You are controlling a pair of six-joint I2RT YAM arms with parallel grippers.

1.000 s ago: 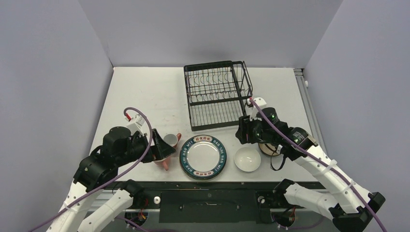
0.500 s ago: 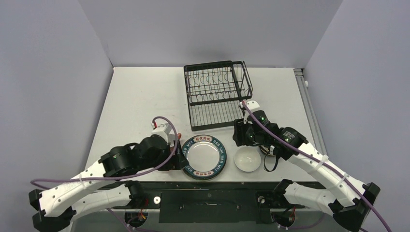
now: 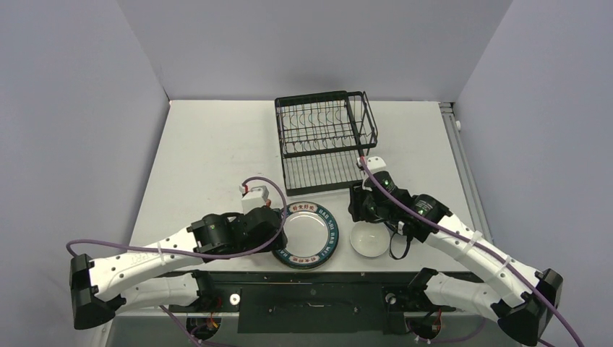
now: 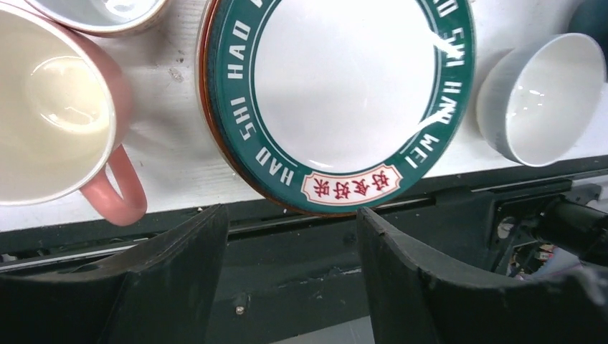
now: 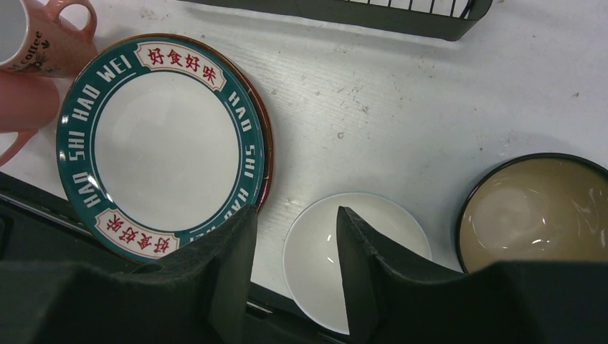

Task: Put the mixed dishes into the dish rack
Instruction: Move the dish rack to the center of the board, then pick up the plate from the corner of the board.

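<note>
Along the near edge of the surface (image 3: pixel 217 144), the left gripper (image 4: pixel 290 215), jaws spread, hovers above the green-rimmed plate (image 4: pixel 344 86). The right gripper (image 5: pixel 295 215), also spread, hovers near the white bowl (image 5: pixel 312 251). Pinch only the top plate, squarely, before lifting toward the dish rack (image 3: pixel 327 148) behind.

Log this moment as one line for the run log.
left gripper: open, above lettered plate edge | right gripper: open, over white bowl | dish rack: no dishes visible
</note>
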